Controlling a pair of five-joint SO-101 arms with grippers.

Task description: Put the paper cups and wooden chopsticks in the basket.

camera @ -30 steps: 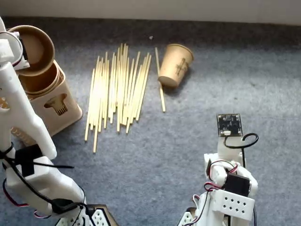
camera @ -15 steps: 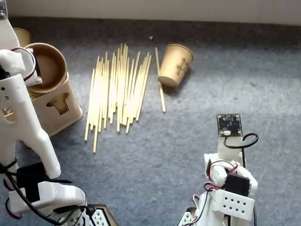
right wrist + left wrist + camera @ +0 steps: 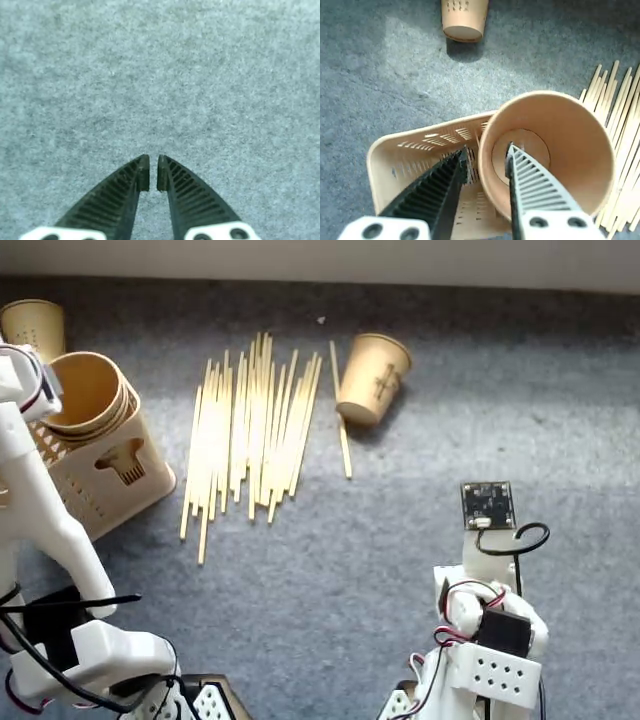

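High view: basket [image 3: 120, 475] is seen at 9 o'clock on tabletop [image 3: 450, 390], w/ stacked cups [image 3: 85, 390] nested inside. Loose cup [image 3: 33, 325] is at basket's 11, tipped cup [image 3: 372, 375] at 2 from chopsticks [image 3: 250, 430].
Left wrist: left claw [image 3: 486, 152] is parted narrowly, top cup [image 3: 555, 150] wall straddled.
Right wrist: right claw [image 3: 153, 172] is pressed nearly closed, nothing held, over tabletop.

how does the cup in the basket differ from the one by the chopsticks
The basket cup stands mouth-up, tilted, in the basket; the loose cup by the chopsticks lies on its side on the table. The basket cup has the left claw astride its wall; the loose cup is untouched. Both are tan paper cups.
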